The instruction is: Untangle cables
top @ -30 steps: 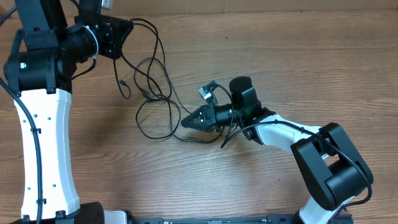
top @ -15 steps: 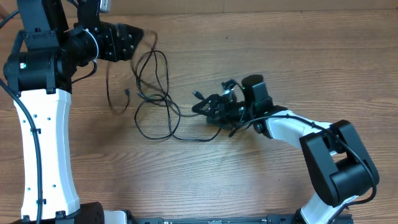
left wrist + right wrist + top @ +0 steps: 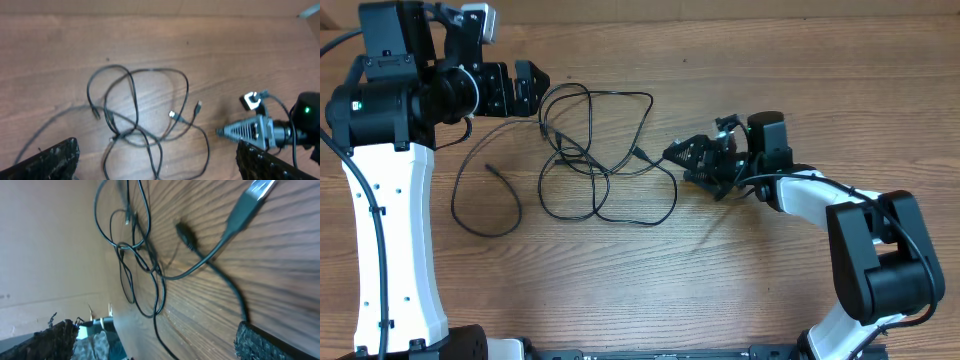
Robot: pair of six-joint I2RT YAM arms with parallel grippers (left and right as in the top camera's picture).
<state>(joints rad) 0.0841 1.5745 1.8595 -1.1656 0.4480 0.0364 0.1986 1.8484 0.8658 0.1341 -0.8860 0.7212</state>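
Brown wood-grain table (image 3: 680, 300) fills the whole view. Left gripper (image 3: 535, 88), upper left, has its jaws spread wide and holds nothing. Right gripper (image 3: 682, 163), centre right, is gaping too, empty. The cables (image 3: 582, 160) lie tangled between them, upper centre.

The cables (image 3: 122, 136) lay in tangled loops on the wooden tabletop (image 3: 50, 50), two small plugs loose near the middle. The left claw (image 3: 156, 149) hung over them, fingers (image 3: 50, 160) spread wide, gripping nothing. The right claw (image 3: 235, 131) pointed in from the right, near the loops.
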